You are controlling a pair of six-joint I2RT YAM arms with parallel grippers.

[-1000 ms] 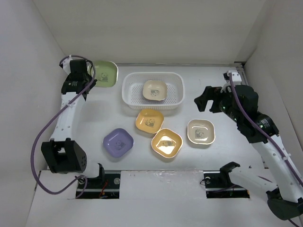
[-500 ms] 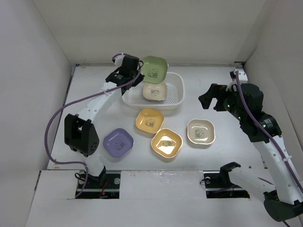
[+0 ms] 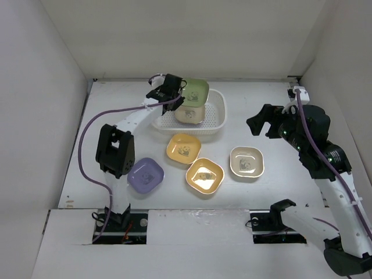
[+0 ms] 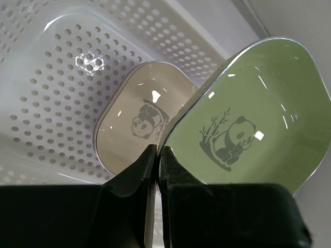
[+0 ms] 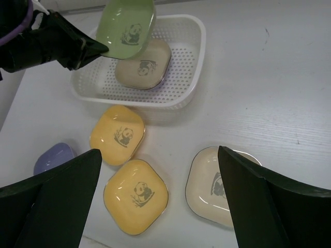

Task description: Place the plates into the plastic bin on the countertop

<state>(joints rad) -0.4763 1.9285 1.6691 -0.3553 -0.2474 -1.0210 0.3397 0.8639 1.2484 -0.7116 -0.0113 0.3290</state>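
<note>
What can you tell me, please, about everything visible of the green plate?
The green plate is a shallow rounded-square dish of glossy plastic, pale green, with a panda and bamboo printed at its centre. The left gripper is shut on its rim, holding it tilted in the air over the far side of the plastic bin, partly above the tan plate lying there. Nothing else appears to touch it.

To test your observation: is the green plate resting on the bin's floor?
No, the left gripper holds the green plate by its rim above the tan plate in the bin.
</note>
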